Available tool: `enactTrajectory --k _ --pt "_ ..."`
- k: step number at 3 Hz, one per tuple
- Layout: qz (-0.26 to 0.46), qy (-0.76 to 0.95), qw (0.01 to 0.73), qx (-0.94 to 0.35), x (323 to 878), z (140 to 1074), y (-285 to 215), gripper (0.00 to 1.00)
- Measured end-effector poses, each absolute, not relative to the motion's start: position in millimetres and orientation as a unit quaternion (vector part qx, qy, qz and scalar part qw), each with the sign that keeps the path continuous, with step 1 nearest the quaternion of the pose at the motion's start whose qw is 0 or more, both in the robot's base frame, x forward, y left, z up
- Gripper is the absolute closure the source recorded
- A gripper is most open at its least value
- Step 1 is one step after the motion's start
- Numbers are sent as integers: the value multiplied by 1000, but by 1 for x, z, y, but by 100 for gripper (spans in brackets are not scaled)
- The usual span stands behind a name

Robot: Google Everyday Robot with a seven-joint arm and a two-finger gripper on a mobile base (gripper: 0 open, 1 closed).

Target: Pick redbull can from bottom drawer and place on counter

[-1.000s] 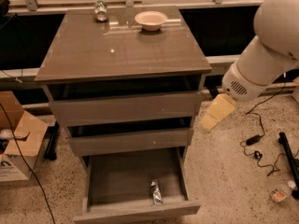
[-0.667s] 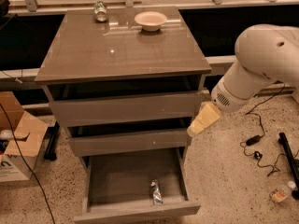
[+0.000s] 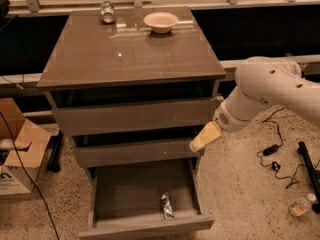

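Observation:
The redbull can [image 3: 166, 206] lies on its side in the open bottom drawer [image 3: 145, 225], near its front, just right of the middle. The counter [image 3: 130, 49] is the glossy grey-brown top of the cabinet. My gripper [image 3: 204, 137] is the yellowish tip of the white arm, at the cabinet's right front corner level with the middle drawer. It is above and to the right of the can, well apart from it, and holds nothing that I can see.
A stubby greenish-silver can [image 3: 107, 12] and a white bowl [image 3: 160, 21] stand at the back of the counter. A cardboard box [image 3: 17, 154] sits on the floor at left. Black cables [image 3: 272, 156] and a small bottle [image 3: 300, 207] lie on the floor at right.
The arm has swung left and down, bringing the gripper from beside the cabinet's right edge to its front right corner at middle drawer height. The can has not moved.

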State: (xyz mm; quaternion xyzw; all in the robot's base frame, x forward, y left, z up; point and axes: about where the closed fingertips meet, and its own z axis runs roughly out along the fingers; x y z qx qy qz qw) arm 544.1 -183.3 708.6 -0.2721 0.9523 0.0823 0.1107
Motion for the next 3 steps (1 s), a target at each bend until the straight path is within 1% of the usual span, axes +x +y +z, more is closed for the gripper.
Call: enactTrajectory --k 1,2,3 --pt "77 963 96 -238 555 684 -177 0" --pt "69 980 66 -175 580 621 -165 0" --pt "66 991 23 -112 589 559 -154 0"
